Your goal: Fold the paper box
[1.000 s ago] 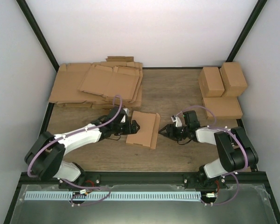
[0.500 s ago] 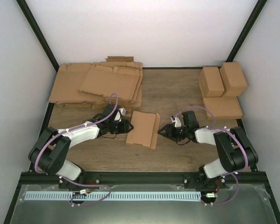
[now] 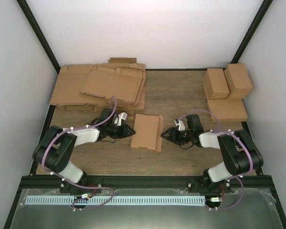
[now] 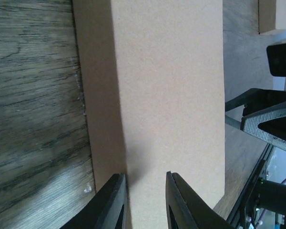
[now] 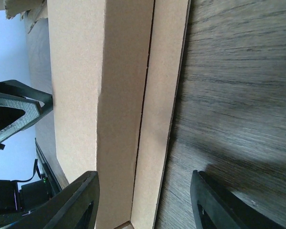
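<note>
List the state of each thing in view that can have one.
paper box: partly folded, lying flat between the arms.
left end effector: narrowly open, empty.
right end effector: open, empty.
pile of cardboard sheets: unfolded, stacked.
three finished boxes: folded shut.

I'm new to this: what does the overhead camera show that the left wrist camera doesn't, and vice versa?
Only the overhead view: the pile of flat cardboard sheets far left, the folded boxes far right, and both whole arms. Only the left wrist view: the left tool up close, its fingers a narrow gap apart, and the wood grain of the table. Both: the paper box lying on the table, with the right tool at its other side.
</note>
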Controlling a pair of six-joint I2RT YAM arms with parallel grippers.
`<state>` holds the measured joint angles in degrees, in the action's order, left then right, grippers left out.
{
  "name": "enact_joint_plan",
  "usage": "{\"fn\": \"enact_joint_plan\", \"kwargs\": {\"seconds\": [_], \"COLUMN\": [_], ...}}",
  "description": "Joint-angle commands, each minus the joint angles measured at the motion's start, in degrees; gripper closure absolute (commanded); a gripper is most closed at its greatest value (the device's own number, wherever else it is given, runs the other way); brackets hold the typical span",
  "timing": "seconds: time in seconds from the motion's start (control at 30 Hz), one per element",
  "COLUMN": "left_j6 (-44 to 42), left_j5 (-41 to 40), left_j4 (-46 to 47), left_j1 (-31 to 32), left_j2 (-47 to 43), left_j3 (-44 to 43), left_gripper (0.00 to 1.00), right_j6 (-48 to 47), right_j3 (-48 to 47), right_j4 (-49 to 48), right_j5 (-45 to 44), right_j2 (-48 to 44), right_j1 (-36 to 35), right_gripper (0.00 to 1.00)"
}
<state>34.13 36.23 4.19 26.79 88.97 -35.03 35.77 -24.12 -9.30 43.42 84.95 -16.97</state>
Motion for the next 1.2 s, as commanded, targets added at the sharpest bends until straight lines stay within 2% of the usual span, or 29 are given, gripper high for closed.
{"fn": "enact_joint_plan", "kwargs": {"seconds": [0.0, 0.3, 0.6, 0.87, 1.0, 1.17], "left_j6": [-1.21, -2.53, -3.22, -3.63, -3.75, -3.94], "left_j5": [2.95, 2.59, 3.83, 4.57, 4.75, 4.92], "left_j4": [3.09, 2.48, 3.21, 3.94, 4.00, 3.89], "left_j1": [-1.14, -3.03, -4.99, -6.23, -6.29, -6.56], "left_j2": [2.14, 4.53, 5.61, 6.30, 6.05, 6.14], "left_j3": [0.73, 1.43, 2.58, 3.74, 4.09, 4.26], "left_gripper": [0.75, 0.79, 0.94, 0.96, 0.96, 0.96], "right_j6": [0.31, 0.01, 2.04, 4.84, 6.25, 7.59], "right_j3": [0.88, 0.90, 0.44, -1.03, -1.84, -2.87], "right_j4": [-0.63, -0.15, -0.56, -4.01, -5.88, -7.95], "right_j5": [-0.16, -1.49, -1.58, -1.03, -0.23, 1.99], "right_j2": [0.75, 1.39, 1.79, 4.89, 5.50, 5.98], "right_j1": [-0.56, -0.63, -0.61, -2.88, -3.41, -3.72], "right_gripper": [0.45, 0.45, 0.46, 0.47, 0.54, 0.68]}}
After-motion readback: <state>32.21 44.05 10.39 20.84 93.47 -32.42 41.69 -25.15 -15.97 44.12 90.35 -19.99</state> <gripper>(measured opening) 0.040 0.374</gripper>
